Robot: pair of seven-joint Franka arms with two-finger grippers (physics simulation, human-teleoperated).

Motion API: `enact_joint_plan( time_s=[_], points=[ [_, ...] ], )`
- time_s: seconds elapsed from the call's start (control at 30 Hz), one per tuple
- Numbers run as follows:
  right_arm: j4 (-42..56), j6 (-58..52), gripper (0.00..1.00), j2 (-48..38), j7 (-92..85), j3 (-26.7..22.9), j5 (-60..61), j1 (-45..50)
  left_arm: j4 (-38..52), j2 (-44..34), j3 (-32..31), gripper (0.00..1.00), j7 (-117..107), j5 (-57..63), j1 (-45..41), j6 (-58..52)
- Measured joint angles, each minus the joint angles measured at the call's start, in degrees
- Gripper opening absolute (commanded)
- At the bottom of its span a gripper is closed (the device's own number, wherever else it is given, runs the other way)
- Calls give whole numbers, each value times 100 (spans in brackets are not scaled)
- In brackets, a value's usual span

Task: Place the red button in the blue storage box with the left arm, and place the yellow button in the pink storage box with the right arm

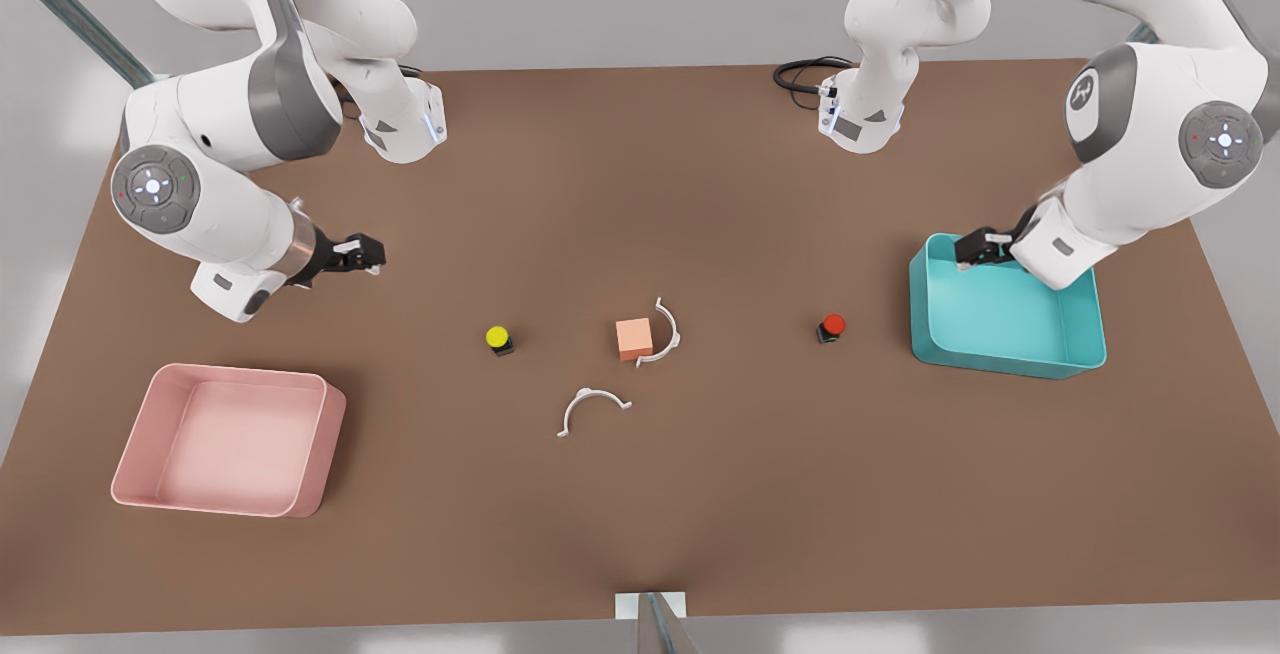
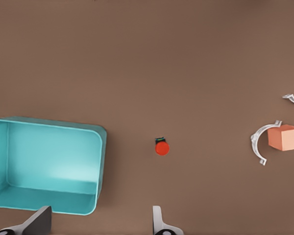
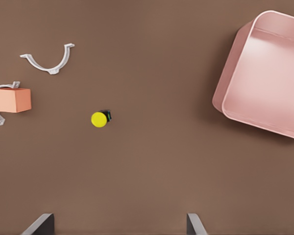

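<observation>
The red button (image 1: pixel 832 326) (image 2: pixel 161 147) stands on the brown table, just off the blue storage box (image 1: pixel 1000 309) (image 2: pixel 49 166) at the front view's right. My left gripper (image 1: pixel 985 249) (image 2: pixel 98 218) hovers over that box's far rim, open and holding nothing. The yellow button (image 1: pixel 498 338) (image 3: pixel 99 119) stands left of centre. The pink storage box (image 1: pixel 225 439) (image 3: pixel 264 73) lies at the front left with nothing in it. My right gripper (image 1: pixel 365 254) (image 3: pixel 120 220) hangs open above the table, behind and to the left of the yellow button.
An orange-pink cube (image 1: pixel 634 338) sits mid-table between the buttons. One white curved clip (image 1: pixel 665 332) touches the cube's side, and another white clip (image 1: pixel 590 406) lies in front of it. A black cable (image 1: pixel 805 72) coils at the far edge.
</observation>
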Motion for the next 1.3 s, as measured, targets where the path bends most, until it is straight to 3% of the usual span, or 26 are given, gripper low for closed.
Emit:
enact_joint_plan(
  time_s=[0.1, 0.2, 0.3, 0.47, 0.67, 0.83, 0.97, 1.3],
  points=[
    [4, -15, 100, 3, 46, 7, 0, -3, 17, 118, -3, 100, 61, 12, -271, 42],
    [6, -22, 100, 4, 93, 22, 13, 10, -96, 457, -9, 100, 78, -73, -1131, 179],
    [-17, 111, 100, 188, 179, 35, 38, 363, -1141, 494, -10, 100, 1, -171, -1645, 883],
    [-55, 633, 100, 972, 613, 33, 22, 1717, -2958, 326, 34, 100, -42, -228, -1555, 2593],
    [-264, 1330, 100, 1799, 1180, -33, -397, 1780, -4747, -27, 36, 100, 120, -286, -1369, 4813],
    [-1080, 1846, 100, 1683, 1478, 76, -521, 1268, -4978, 97, 78, 100, 273, -295, -1356, 5871],
    [-1735, 2425, 100, 1653, 1590, 677, -557, 470, -5259, 133, 158, 100, 371, -302, -1342, 6269],
    [-2429, 3380, 100, 1725, 1777, 743, -763, 301, -5412, 1047, 211, 99, 509, -457, -1342, 7055]
  ],
)
